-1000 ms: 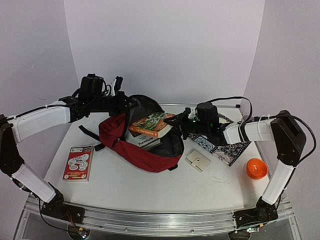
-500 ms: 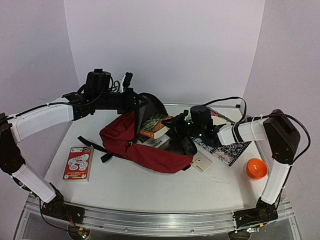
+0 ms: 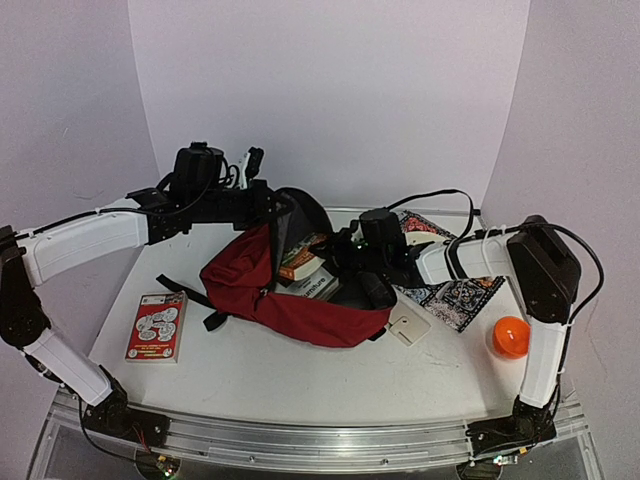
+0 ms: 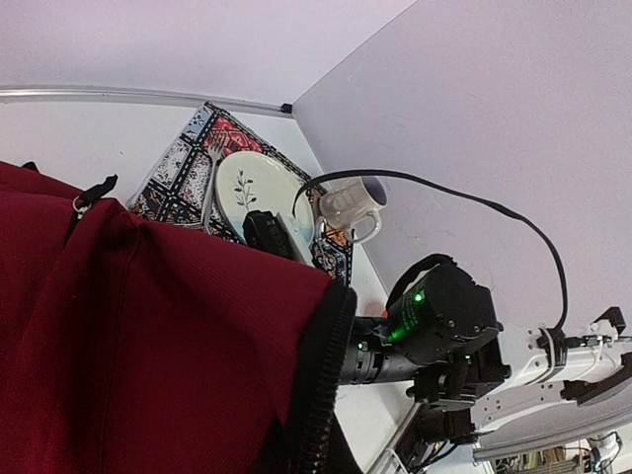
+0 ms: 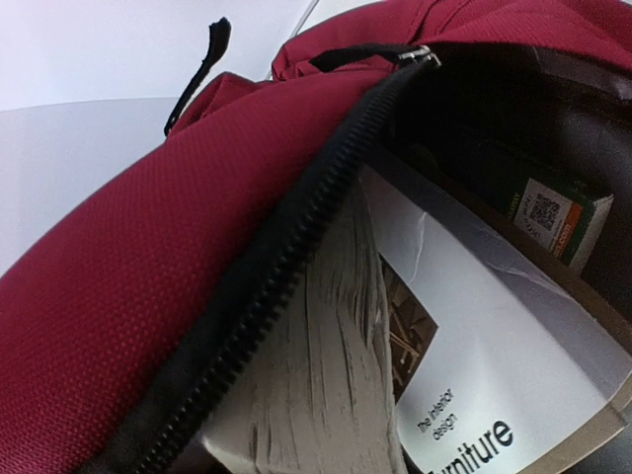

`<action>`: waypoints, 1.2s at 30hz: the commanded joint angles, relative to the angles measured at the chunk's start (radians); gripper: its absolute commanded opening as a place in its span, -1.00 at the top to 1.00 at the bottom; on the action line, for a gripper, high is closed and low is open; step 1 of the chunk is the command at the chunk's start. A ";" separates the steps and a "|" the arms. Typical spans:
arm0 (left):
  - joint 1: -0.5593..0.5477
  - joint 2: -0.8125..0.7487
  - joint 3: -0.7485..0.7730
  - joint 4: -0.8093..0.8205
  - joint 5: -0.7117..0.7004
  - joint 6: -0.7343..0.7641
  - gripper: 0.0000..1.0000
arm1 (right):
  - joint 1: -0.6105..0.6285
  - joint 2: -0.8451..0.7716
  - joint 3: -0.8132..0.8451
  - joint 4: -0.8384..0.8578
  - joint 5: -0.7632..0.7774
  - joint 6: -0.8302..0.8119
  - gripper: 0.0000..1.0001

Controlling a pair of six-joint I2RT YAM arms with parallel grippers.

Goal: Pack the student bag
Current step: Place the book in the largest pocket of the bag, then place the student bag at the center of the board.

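Left gripper (image 3: 268, 203) is clamped tight on the upper rim of the student bag (image 3: 300, 318), higher than a second ago, keeping the mouth wide. Right gripper (image 3: 340, 263) is partly open at the mouth; can't tell if it grips anything. It has pushed left, so the Furniture book (image 5: 444, 375) and orange-green book (image 3: 300, 260) sit deeper in. Likely mid-packing. The bag is dark red with a black zipper, slumped mid-tabletop (image 3: 260, 370).
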 commanded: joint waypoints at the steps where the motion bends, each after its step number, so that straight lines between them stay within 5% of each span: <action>1: -0.003 -0.054 -0.022 0.048 -0.082 0.029 0.90 | 0.013 0.007 0.043 -0.075 -0.056 -0.097 0.63; 13: 0.005 -0.069 -0.063 0.000 -0.211 0.056 0.79 | 0.016 -0.119 0.027 -0.343 0.029 -0.340 -0.32; 18: 0.039 -0.059 -0.087 -0.008 -0.197 0.050 0.77 | 0.016 -0.164 0.028 -0.416 0.056 -0.407 -0.57; 29: 0.150 0.014 -0.154 -0.029 -0.215 0.063 0.45 | 0.016 -0.312 -0.027 -0.520 0.212 -0.561 -0.70; 36: 0.185 0.073 -0.179 -0.034 -0.264 0.095 -0.11 | 0.016 -0.416 -0.087 -0.522 0.285 -0.646 -0.71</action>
